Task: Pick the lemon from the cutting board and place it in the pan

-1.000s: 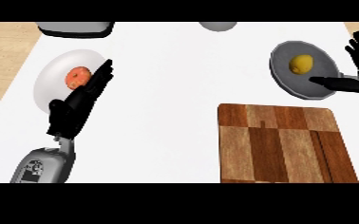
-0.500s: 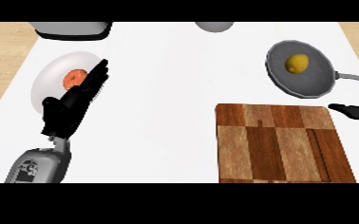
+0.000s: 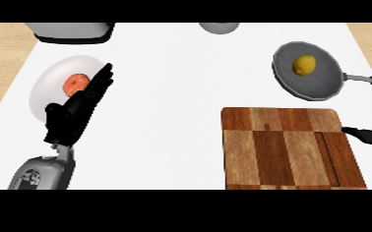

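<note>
Nearest to me, at the right, a wooden cutting board (image 3: 287, 147) lies flat on the white table (image 3: 181, 78), its top bare. At the board's right edge, only a dark tip of my right hand (image 3: 359, 133) shows at the border of the view; I cannot tell whether it is open or closed. At the near left, my left hand (image 3: 76, 110) rests open with its fingers straight and pointing away from me, holding nothing. Its fingertips overlap the right rim of a white plate (image 3: 51, 81) that carries a small orange-red piece of food (image 3: 76, 83). Farther off at the right, the lemon (image 3: 304, 65) sits inside the grey pan (image 3: 309, 86), whose handle points right. Along the far edge stand a grey appliance (image 3: 69, 32) at the left and a grey rounded object (image 3: 219, 27) near the middle.
</note>
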